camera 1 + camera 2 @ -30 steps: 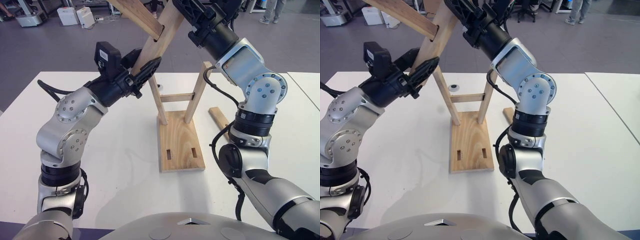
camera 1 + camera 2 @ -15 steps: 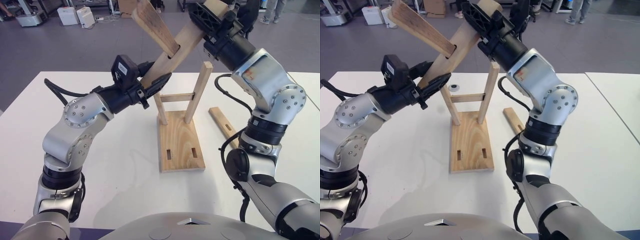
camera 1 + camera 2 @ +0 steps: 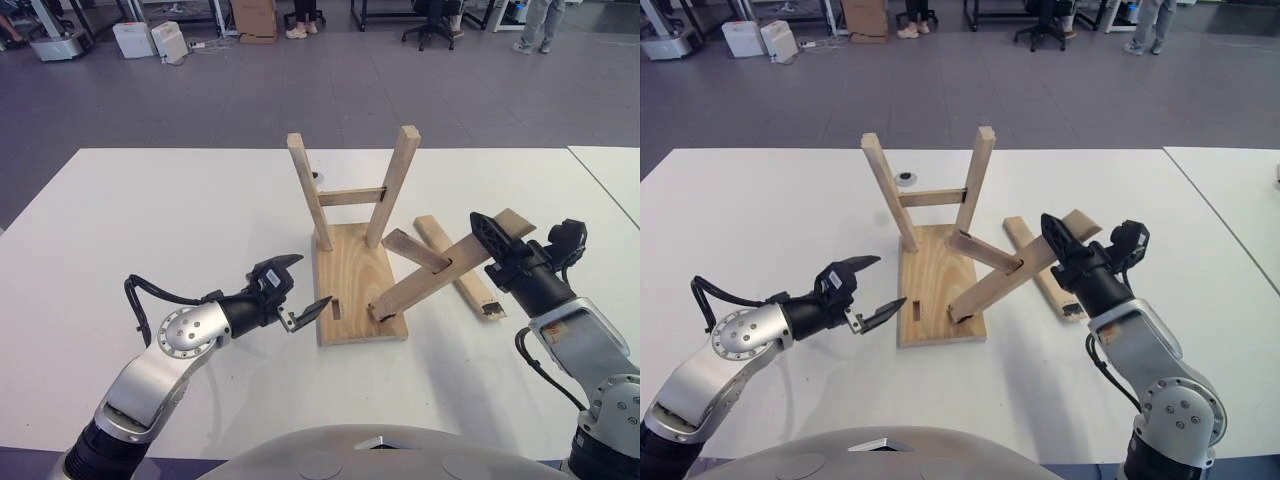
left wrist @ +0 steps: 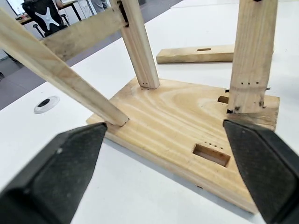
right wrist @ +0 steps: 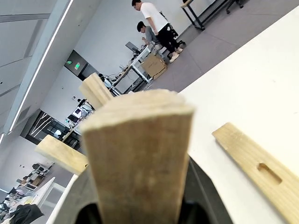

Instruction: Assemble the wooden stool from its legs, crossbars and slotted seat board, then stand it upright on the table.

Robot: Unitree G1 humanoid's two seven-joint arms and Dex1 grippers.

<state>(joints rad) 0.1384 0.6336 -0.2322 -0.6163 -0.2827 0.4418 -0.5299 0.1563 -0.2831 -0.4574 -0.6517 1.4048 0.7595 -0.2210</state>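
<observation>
On the table (image 3: 150, 220): the slotted seat board (image 3: 352, 262) is lying flat, and two legs (image 3: 307, 192) joined by a crossbar (image 3: 352, 196) are standing in its far slots.
Right half of the seat board: the loose leg (image 3: 425, 285) is leaning steeply out to the right, its foot touching the board at the near-right slot. Whether the foot is entering the slot cannot be told. A crossbar stub (image 3: 412, 250) is projecting from it toward the fitted legs.
Near-left slot (image 4: 211, 154): it is sitting empty.
Right of the seat board: a spare slotted bar (image 3: 472, 292) is lying flat, partly under the loose leg.
Risk, jamming: the loose leg is meeting its slot at a strong tilt. Pressing down before it is vertical is likely to wedge the foot or lever the board up.
Risk, board shift: nothing is bracing the seat board. Side load from the loose leg is likely to slide it and topple the fitted legs.
Risk, collision: the crossbar stub is pointing at the fitted legs and may be striking them as the leg swings upright.
Right end effector (image 3: 497, 250): it is clamping the upper end of the loose leg, fingers pressed against opposite faces.
Left end effector (image 3: 312, 280): it is hovering just off the near-left edge of the seat board, fingers spread wide, holding nothing.
</observation>
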